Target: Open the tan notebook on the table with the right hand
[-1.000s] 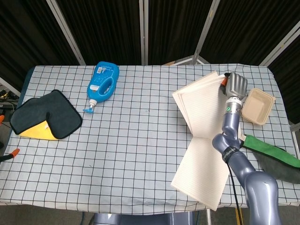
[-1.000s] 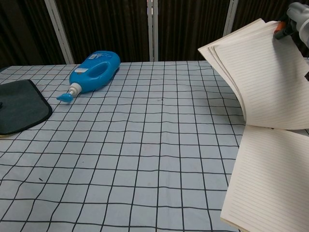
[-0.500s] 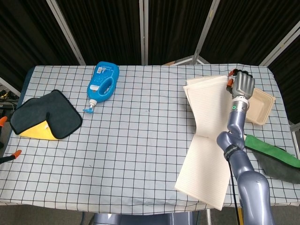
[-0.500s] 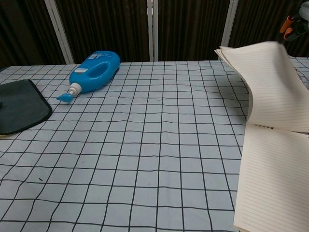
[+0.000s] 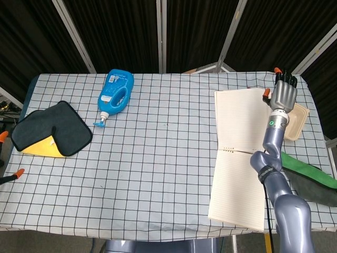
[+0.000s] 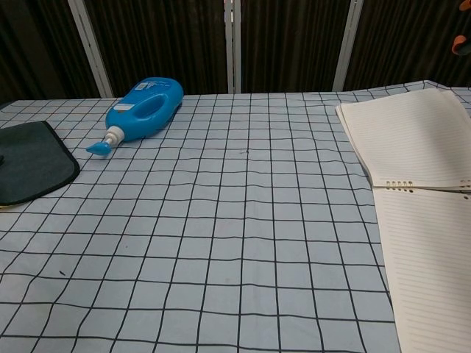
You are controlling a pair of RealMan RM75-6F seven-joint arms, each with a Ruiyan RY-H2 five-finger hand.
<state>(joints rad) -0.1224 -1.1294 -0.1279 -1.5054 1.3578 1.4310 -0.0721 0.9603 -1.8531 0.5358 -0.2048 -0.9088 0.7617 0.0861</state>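
Observation:
The notebook (image 5: pixel 238 158) lies open and flat on the right side of the checked table, its lined pages facing up and its spiral binding running across the middle. The chest view shows the same notebook (image 6: pixel 416 143) at the right edge. My right hand (image 5: pixel 283 94) is raised at the far right corner of the upper page, fingers spread and pointing up, holding nothing. In the chest view only two orange fingertips (image 6: pixel 460 44) of that hand show at the top right. My left hand's fingertips appear only at the left edge of the head view.
A blue bottle (image 5: pixel 117 90) lies on its side at the far left centre. A dark cloth over a yellow one (image 5: pixel 51 130) sits at the left edge. A tan container (image 5: pixel 296 121) and a green strap (image 5: pixel 305 169) lie right of the notebook.
The lifted pages have fallen from a raised, curved stack to lie flat. My right hand let go of them and moved right and away, off the paper.

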